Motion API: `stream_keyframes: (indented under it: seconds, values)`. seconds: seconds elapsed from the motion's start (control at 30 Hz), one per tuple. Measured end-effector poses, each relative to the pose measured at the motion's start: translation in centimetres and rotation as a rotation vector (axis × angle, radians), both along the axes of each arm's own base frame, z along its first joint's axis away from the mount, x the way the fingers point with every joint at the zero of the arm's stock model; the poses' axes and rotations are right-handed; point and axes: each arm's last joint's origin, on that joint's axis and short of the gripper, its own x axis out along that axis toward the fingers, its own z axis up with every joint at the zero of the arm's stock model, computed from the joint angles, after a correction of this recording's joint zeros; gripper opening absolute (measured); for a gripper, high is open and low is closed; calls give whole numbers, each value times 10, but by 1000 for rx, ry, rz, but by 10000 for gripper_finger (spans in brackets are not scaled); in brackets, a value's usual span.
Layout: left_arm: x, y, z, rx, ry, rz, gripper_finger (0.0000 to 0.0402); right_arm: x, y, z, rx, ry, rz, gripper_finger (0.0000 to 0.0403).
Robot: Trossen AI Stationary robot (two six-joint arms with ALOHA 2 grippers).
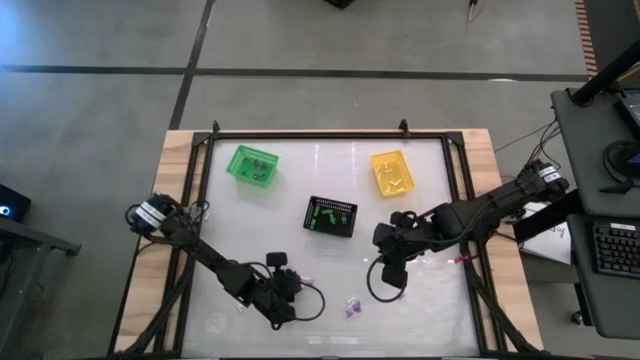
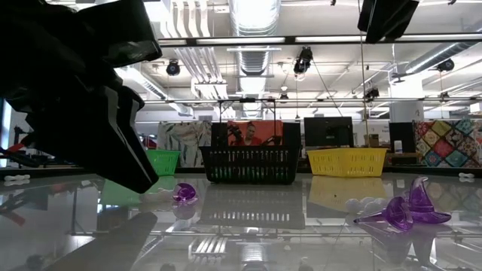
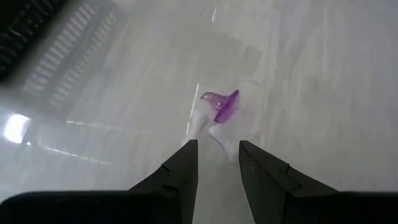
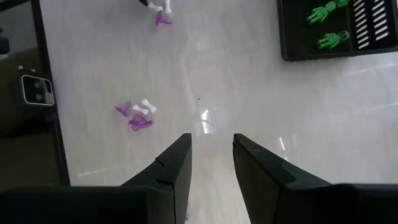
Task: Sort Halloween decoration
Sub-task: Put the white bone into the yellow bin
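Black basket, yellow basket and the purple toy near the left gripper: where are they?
Black basket [image 1: 331, 216]: high view, its middle.
Yellow basket [image 1: 391, 172]: high view, its floor.
Purple toy [image 3: 225, 106]: left wrist view, its purple rim.

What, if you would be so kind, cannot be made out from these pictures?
- Green basket, high view: contents too small to identify.
- Same basket, low view: partly hidden by the dark arm up close.
- White trinket, left wrist view: blurred, and the purple trinket covers part of it; shape unclear.
- Black basket, right wrist view: cut off by the frame edge; only two green figures show.
- Purple and white cluster, high view: too small to count.
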Motion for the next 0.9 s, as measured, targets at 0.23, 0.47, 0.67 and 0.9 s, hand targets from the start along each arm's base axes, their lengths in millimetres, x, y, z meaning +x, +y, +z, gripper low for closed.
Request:
stream_keyframes:
  seconds: [0.23, 0.47, 0.67, 0.9]
  values:
    - [0, 0, 0, -18, -8, 18, 100, -1, 2, 0, 4, 1, -3, 109]
    - [1, -2, 1, -31, -25, 15, 100, -1, 1, 0, -2, 0, -7, 109]
    - [-1, -1, -2, -47, -21, 35, 99, -1, 1, -1, -4, 2, -7, 109]
    - [-2, -1, -5, -85, -61, 34, 81, -1, 1, -2, -12, 3, -11, 109]
